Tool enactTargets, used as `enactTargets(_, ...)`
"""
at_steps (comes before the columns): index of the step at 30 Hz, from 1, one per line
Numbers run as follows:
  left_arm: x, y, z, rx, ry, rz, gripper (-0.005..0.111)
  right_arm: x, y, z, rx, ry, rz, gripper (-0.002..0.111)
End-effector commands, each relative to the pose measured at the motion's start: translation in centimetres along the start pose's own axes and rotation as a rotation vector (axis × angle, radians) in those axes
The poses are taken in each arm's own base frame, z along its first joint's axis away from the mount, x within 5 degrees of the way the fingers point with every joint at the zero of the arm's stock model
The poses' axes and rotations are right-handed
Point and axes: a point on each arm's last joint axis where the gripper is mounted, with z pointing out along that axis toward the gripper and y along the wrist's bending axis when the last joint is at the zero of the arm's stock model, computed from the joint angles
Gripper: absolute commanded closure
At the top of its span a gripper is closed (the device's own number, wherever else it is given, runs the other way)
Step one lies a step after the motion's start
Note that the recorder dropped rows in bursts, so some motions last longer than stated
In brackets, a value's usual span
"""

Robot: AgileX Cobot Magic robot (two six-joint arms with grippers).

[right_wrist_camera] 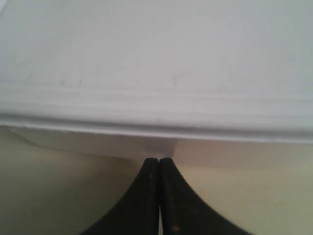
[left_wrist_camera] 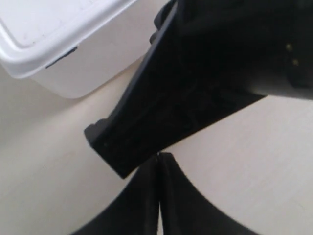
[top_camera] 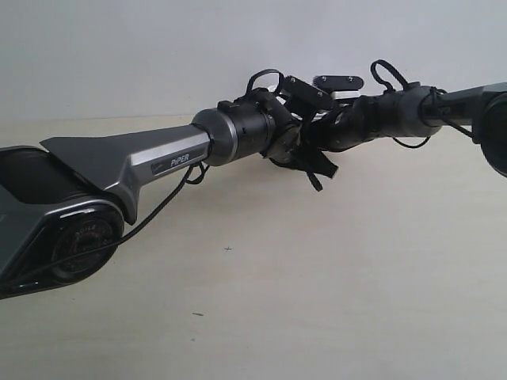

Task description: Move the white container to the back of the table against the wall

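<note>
The white container [left_wrist_camera: 58, 29] is a low white box with a rimmed lid, standing on the pale table [left_wrist_camera: 44, 166]. In the right wrist view its lid and side wall [right_wrist_camera: 156, 63] fill the upper part of the frame. My right gripper [right_wrist_camera: 159, 160] is shut, and its tips touch the container's side wall just under the lid rim. My left gripper [left_wrist_camera: 159, 155] is shut and empty, a little way from the box. A black part of the other arm [left_wrist_camera: 205, 73] crosses just ahead of its tips. In the exterior view the box is almost hidden behind the wrists; only a white sliver [top_camera: 343, 94] shows.
The arm at the exterior view's left [top_camera: 158, 158] and the arm at the exterior view's right [top_camera: 396, 111] meet close together near the table's back edge, below the plain pale wall [top_camera: 158, 47]. Bare table [top_camera: 317, 277] lies in front of them.
</note>
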Motion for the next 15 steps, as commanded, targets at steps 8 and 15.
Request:
enactTargets(8,-0.7,0.2,-0.8,-0.008,-0.006,-0.001,0.107,-1.0,0.0,-0.7,-0.001,-0.025,-0.012,0.108)
enactTargets(15,-1.3,1.0,-2.4,-0.052,0.053,0.004,0.107,-3.2,0.4,-4.1,0.003,0.068,-0.015,0.108)
